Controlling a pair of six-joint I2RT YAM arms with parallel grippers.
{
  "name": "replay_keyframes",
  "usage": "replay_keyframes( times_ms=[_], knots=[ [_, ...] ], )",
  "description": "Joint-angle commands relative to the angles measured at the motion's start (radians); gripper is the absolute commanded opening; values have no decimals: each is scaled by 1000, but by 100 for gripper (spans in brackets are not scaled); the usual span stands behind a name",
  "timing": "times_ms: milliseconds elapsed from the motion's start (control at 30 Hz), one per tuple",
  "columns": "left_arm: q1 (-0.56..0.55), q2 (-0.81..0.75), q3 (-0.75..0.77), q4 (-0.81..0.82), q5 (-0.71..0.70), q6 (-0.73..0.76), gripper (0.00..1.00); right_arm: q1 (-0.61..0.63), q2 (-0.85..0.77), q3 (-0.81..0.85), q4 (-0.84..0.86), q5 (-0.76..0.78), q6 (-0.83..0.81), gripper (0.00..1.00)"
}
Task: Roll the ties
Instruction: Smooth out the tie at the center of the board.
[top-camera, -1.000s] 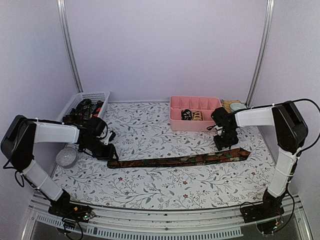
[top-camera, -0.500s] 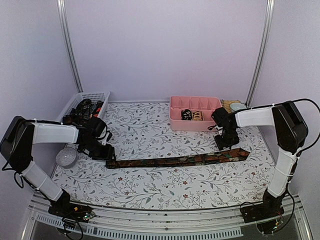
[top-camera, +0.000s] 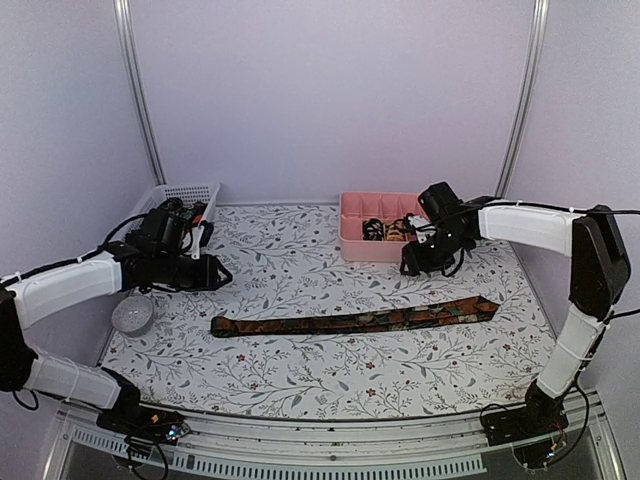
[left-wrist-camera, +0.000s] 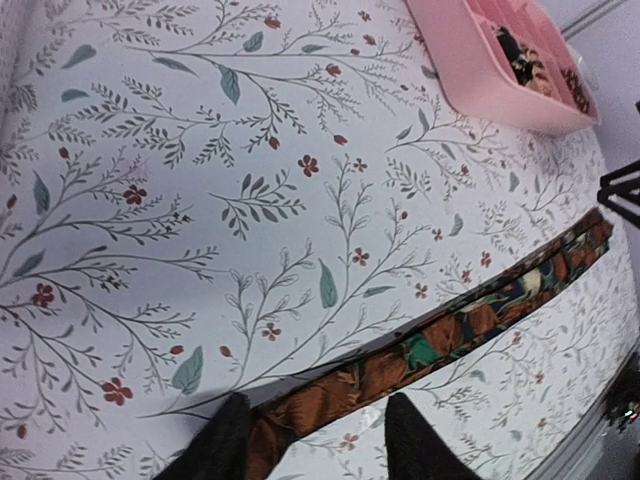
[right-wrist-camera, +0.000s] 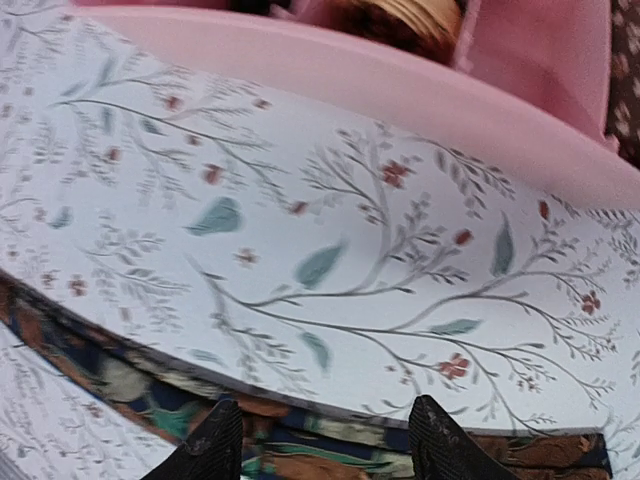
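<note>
The tie lies flat and straight on the surface, roughly midway between the near and far edges. It seems to be spread at full length so that rolling can begin from one end. Its long axis runs almost parallel to the near edge. The narrow end points at the left edge and the wide, pointed end at the right edge, with the wide end slightly closer to the far edge.

The left end effector hovers just beyond the narrow end, apart from it. Its fingers are spread and hold nothing, and its wrist view looks down the tie's length. The right end effector hangs by the front wall of the pink tray near the far edge. It is also spread, empty, and well clear of the wide end.

Two rolled ties sit in the tray's compartments, likely where finished coils go. More ties are heaped in the white basket at the far left corner.
</note>
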Motion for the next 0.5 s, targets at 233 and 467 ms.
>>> replay_keyframes(
  times_ms=[233,467],
  knots=[
    [62,-38,-300,376,404,-171,0,63,-108,28,142,-371,95,54],
    [102,-16,-390,447,376,-191,0,86,-87,12,162,-401,103,52]
  ],
)
